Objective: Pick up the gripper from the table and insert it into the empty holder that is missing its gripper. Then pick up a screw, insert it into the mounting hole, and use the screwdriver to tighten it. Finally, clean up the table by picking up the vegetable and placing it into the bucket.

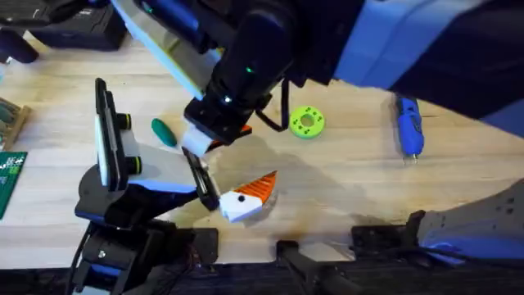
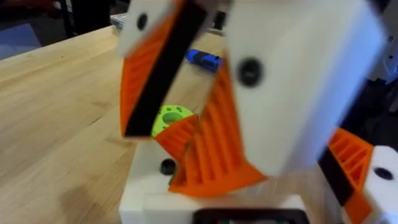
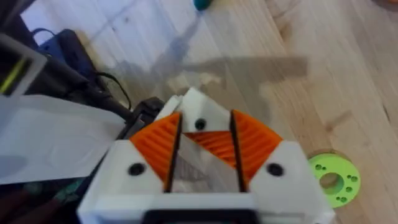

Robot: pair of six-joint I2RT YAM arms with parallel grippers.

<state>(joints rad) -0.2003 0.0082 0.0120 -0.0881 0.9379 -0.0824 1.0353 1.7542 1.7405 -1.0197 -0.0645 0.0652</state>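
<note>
the wooden table (image 1: pixel 352 188) runs under both tools. the right arm (image 1: pixel 254 49) reaches across the middle, large and dark, and its right gripper (image 3: pixel 205 121) points down just beside the left gripper (image 1: pixel 248 197). the right gripper's two orange pads are pressed in on the gripper piece (image 3: pixel 211 144), a ribbed orange wedge pinched between them. the wedge lies against the white holder (image 3: pixel 199 115), whose screw hole shows just past the pad tips. in the left wrist view the left gripper's own fingers stand spread wide, one between the right tool's fingers and the other off to the right. the blue screwdriver (image 1: pixel 409 127) lies well apart from the right gripper. the green disc (image 1: pixel 307 121) lies near the right gripper, between it and the screwdriver. the dark green vegetable (image 1: pixel 164 131) rests on the table near the right gripper, on the side away from the disc.
</note>
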